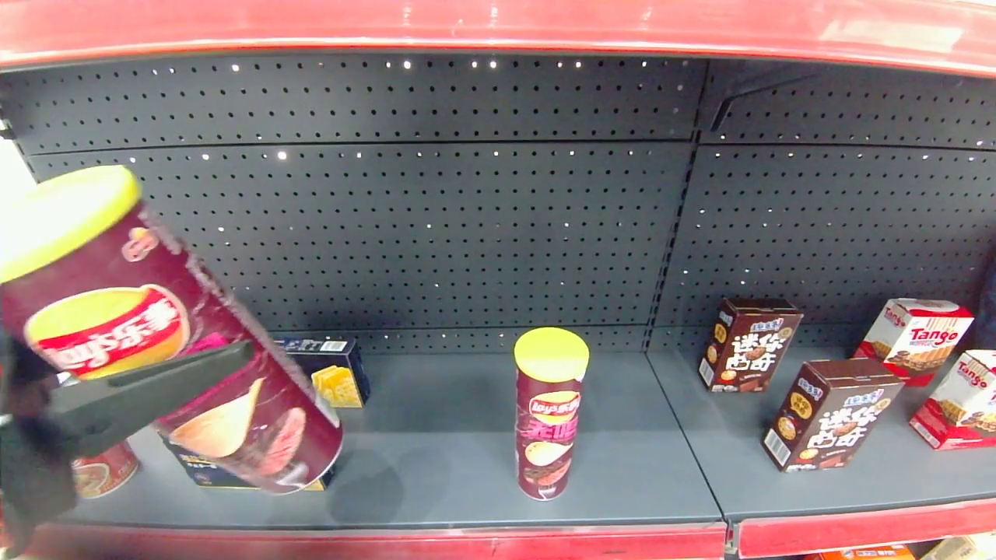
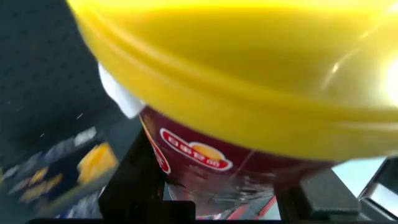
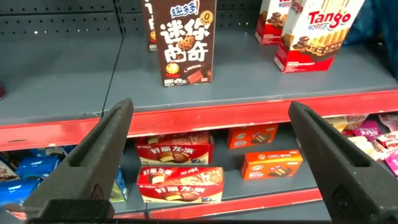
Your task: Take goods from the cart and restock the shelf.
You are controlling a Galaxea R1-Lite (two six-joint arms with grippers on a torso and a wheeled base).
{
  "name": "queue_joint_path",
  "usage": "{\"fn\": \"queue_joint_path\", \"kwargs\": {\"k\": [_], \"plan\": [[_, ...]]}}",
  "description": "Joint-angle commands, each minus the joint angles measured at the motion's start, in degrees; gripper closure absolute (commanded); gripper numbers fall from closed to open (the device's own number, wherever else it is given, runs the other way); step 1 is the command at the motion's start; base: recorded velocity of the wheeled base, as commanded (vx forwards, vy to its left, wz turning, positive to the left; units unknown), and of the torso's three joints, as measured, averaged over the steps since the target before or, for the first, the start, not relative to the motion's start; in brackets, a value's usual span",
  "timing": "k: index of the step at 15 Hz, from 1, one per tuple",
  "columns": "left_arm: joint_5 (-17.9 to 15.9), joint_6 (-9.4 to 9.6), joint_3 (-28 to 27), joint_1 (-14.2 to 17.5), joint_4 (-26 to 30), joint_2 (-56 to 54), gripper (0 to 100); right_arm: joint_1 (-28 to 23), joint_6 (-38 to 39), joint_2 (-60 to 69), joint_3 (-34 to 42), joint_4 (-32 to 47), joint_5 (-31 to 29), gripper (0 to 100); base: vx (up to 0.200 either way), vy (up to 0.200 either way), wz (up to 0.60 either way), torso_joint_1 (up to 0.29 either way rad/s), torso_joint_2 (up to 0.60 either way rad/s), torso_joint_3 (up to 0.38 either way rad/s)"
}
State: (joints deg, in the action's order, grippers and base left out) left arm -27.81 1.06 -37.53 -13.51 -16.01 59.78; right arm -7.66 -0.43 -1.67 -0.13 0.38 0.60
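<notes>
The left gripper (image 1: 194,367) squeezes a tilted dark red chip can with a yellow lid (image 1: 117,311) over the grey metal shelf (image 1: 436,459), and the right gripper (image 3: 211,111) has its fingers wide apart.

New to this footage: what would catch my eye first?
The tilted can, yellow-lidded, clamped in the left gripper at the left end of the shelf. Next, an upright can mid-shelf, with brown boxes to its right.

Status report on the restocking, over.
Left gripper shut on tilted maroon chip can with yellow lid, over left end of grey shelf. Right gripper open, empty. Dark blue box underneath.
</notes>
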Motion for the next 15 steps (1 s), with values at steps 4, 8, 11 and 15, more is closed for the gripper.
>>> {"fn": "queue_joint_path", "kwargs": {"k": [4, 8, 11, 15], "plan": [[-9.9, -0.18, -4.2, -0.9, -13.7, 26.9, 100, 0.0, 0.0, -0.3, 0.0, 0.0, 0.0, 0, 0.000, 0.000, 0.00, 0.000, 0.00, 0.000], [-13.4, 1.93, -10.1, -0.6, -21.3, 39.5, 100, 0.0, 0.0, -0.3, 0.0, 0.0, 0.0, 0, 0.000, 0.000, 0.00, 0.000, 0.00, 0.000], [-16.8, 8.34, -15.5, -0.2, -21.8, 47.1, 100, 0.0, 0.0, -0.3, 0.0, 0.0, 0.0, 0, 0.000, 0.000, 0.00, 0.000, 0.00, 0.000], [-20.0, 8.96, -24.3, -0.4, -21.3, 54.6, 100, 0.0, 0.0, -0.3, 0.0, 0.1, 0.0, 0, 0.000, 0.000, 0.00, 0.000, 0.00, 0.000]]}}
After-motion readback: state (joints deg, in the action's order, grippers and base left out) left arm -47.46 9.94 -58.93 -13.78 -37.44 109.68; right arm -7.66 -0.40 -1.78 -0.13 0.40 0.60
